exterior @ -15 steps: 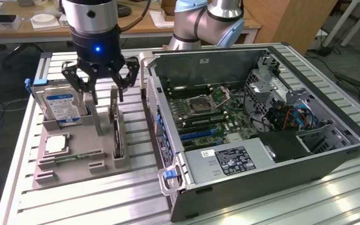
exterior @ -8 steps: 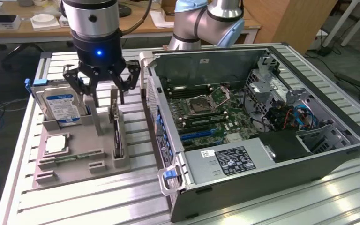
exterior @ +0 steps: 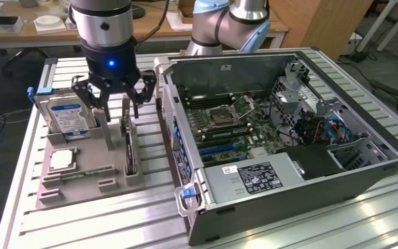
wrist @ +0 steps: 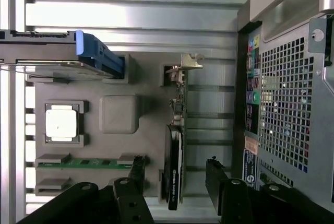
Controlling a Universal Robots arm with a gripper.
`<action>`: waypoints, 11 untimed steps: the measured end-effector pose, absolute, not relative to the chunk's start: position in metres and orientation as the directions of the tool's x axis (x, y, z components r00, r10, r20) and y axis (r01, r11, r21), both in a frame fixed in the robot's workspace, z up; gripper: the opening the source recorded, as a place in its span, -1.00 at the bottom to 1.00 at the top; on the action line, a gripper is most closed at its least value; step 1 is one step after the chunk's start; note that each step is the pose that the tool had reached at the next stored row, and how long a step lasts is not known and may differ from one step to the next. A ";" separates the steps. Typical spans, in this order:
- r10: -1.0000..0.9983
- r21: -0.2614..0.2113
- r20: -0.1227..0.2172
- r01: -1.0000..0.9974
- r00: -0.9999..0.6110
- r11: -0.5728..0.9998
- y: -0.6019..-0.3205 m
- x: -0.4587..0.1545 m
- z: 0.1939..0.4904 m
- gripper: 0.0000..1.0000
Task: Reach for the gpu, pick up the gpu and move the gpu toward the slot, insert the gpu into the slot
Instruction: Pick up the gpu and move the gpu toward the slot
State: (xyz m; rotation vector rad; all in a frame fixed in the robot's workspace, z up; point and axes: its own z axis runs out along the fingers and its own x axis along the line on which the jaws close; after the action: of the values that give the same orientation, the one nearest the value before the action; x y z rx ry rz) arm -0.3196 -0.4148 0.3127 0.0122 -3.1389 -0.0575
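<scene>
With the jaws of the gripper (exterior: 116,106) spread wide and clasping nothing, poised at twelve o'clock of the gpu (exterior: 129,148) on the exterior view's clock face, close above it but not touching. Card upright on its long edge in a grey holder tray (exterior: 88,184), silver bracket (wrist: 190,62) at one end, hard drive (exterior: 70,119) at ten o'clock of it, open computer case (exterior: 365,171) at three o'clock. Judged to be the reach, the first step: nothing lifted, card seated in its holder. Seen from the wrist view, fingers (wrist: 136,174) set one to each side of the card's line, so roughly centred. Next calls for a straight descent astride the thin top edge, clear of the holder's posts, then a firm squeeze on the flat faces, gentle enough not to tilt the card. Hard to make out: the gap left between fingertips and card; the card's lower edge and connector, buried in the holder; the slot (exterior: 217,147), only guessed to be the blue strip on the motherboard (exterior: 230,122), partly shadowed by the case wall.
</scene>
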 end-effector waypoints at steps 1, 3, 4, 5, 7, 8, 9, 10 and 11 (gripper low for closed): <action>-0.008 0.037 0.002 -0.008 -1.000 0.999 -0.415 -0.319 0.312 0.18; -0.008 0.037 0.002 -0.008 -1.000 0.999 -0.415 -0.319 0.309 0.18; -0.008 0.037 0.002 -0.008 -1.000 0.999 -0.415 -0.319 0.308 0.18; -0.008 0.037 0.002 -0.008 -1.000 0.999 -0.415 -0.319 0.307 0.18; -0.008 0.037 0.002 -0.008 -1.000 0.999 -0.415 -0.319 0.304 0.18; -0.008 0.037 0.002 -0.008 -1.000 0.999 -0.416 -0.319 0.303 0.18; -0.008 0.037 0.002 -0.008 -1.000 0.999 -0.416 -0.319 0.302 0.18; -0.008 0.037 0.002 -0.008 -1.000 0.999 -0.416 -0.319 0.301 0.18; -0.008 0.037 0.002 -0.008 -1.000 0.999 -0.416 -0.319 0.300 0.18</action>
State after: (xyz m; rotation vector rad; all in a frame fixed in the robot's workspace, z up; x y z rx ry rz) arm -0.3190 -0.4158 0.2998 0.0125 -3.1388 -0.0575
